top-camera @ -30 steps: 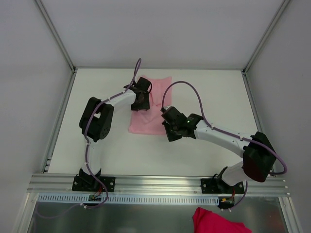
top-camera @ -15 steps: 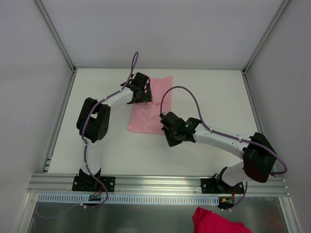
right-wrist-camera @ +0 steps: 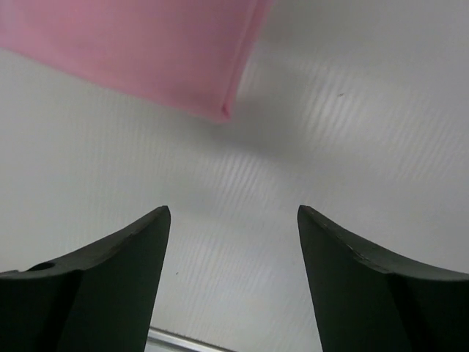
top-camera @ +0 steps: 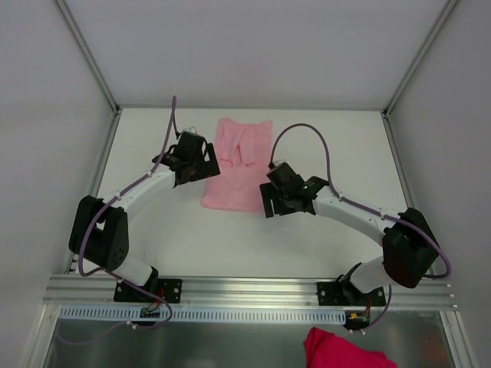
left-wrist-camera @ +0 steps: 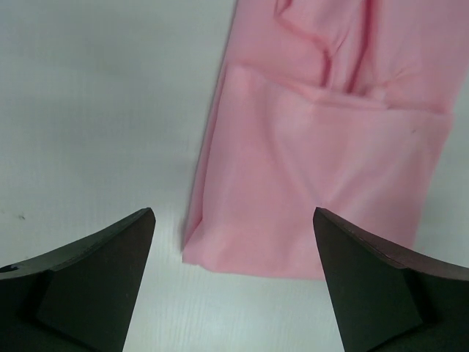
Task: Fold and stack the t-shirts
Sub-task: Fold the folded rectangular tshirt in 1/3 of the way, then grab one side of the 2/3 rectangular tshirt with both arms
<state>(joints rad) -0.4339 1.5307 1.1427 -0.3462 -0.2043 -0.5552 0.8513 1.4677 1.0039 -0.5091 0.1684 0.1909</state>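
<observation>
Now both grippers are being held open beside a folded pink shirt

From above, a pale pink shirt (top-camera: 238,165) is being shown lying folded into a long strip near the middle of a white table (top-camera: 153,222). Its length is running from the far side toward the arms, and soft creases are being shown across its far half.

The left gripper (top-camera: 201,161) is being held just beside the shirt's left edge, about halfway along it. In the left wrist view its dark fingers (left-wrist-camera: 95,286) are being kept wide apart and nothing is being grasped. The shirt's near left corner is being framed between and beyond them, lying flat on the table.

The right gripper (top-camera: 268,205) is being held close to the shirt's near right corner. In the right wrist view its fingers (right-wrist-camera: 110,279) are likewise being kept apart and released, with only bare table between them. One pink corner of the shirt (right-wrist-camera: 146,51) is being shown beyond the fingertips, to the upper left.

A red cloth (top-camera: 341,349) is being shown bunched at the bottom of the overhead view, past the table's near rail and well apart from the shirt.
</observation>
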